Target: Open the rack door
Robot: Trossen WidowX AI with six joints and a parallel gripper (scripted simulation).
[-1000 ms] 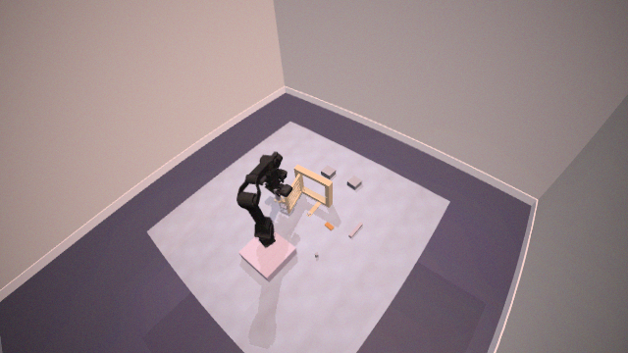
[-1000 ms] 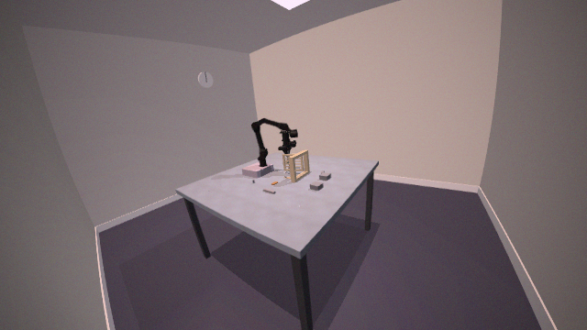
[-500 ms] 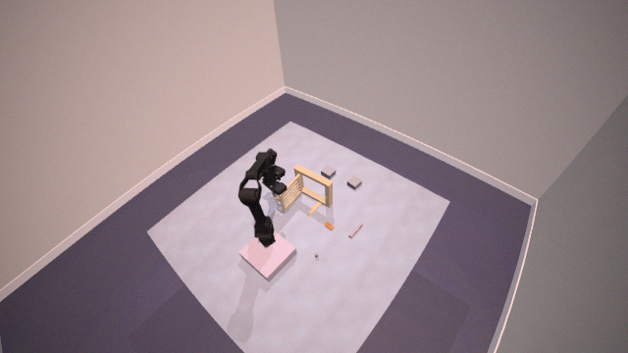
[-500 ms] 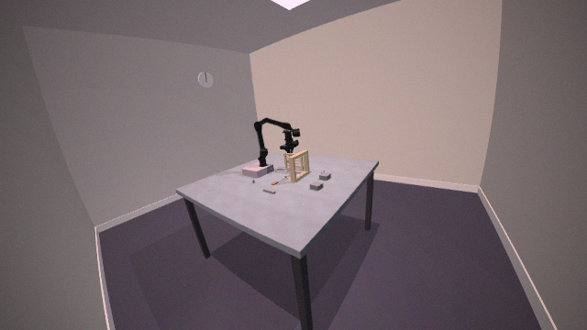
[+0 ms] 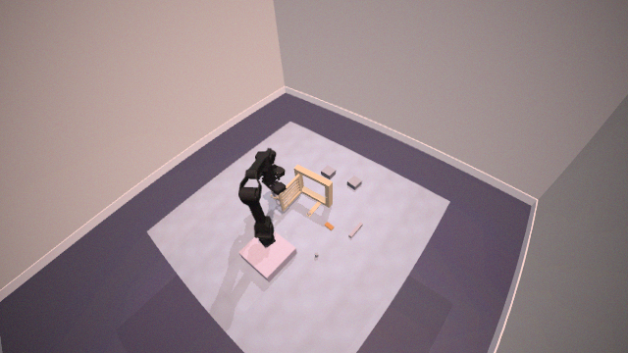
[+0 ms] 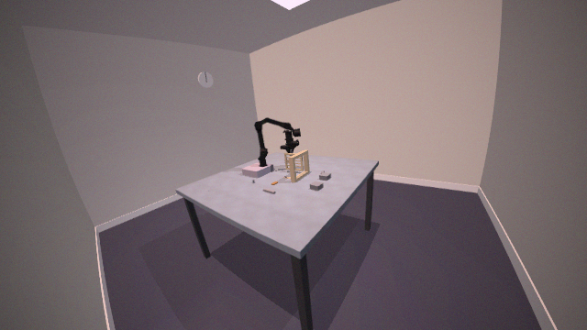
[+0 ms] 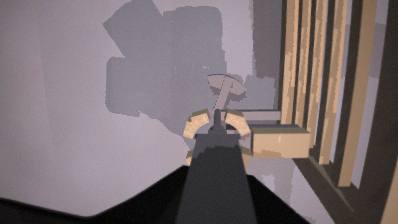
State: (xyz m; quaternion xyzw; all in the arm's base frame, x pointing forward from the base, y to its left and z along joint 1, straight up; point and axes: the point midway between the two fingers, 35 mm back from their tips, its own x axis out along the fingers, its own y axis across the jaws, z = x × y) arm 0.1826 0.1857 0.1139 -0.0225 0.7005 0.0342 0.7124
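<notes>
The tan slatted door (image 5: 285, 202) (image 7: 291, 60) stands swung out from its upright tan frame (image 5: 329, 196) (image 6: 293, 170), roughly at a right angle to it. My gripper (image 5: 276, 194) (image 6: 290, 152) (image 7: 216, 178) points down beside the door's free end and is shut on the door's handle. In the wrist view a tan block (image 7: 280, 144) reaches from the door toward the handle, whose curved tan parts (image 7: 197, 123) show around the fingertips. The fingers hide most of the handle, and its exact turn cannot be read. A pale stem with a curved end shows beyond the fingertips.
The arm stands on a pink base (image 5: 268, 260) (image 6: 256, 171). An orange block (image 5: 329, 226) (image 6: 274, 183), a pinkish stick (image 5: 355, 229) (image 6: 269, 191) and a small grey piece (image 5: 316, 255) (image 6: 253, 181) lie before the frame. Two grey blocks (image 5: 328, 172) (image 5: 354, 182) lie behind it.
</notes>
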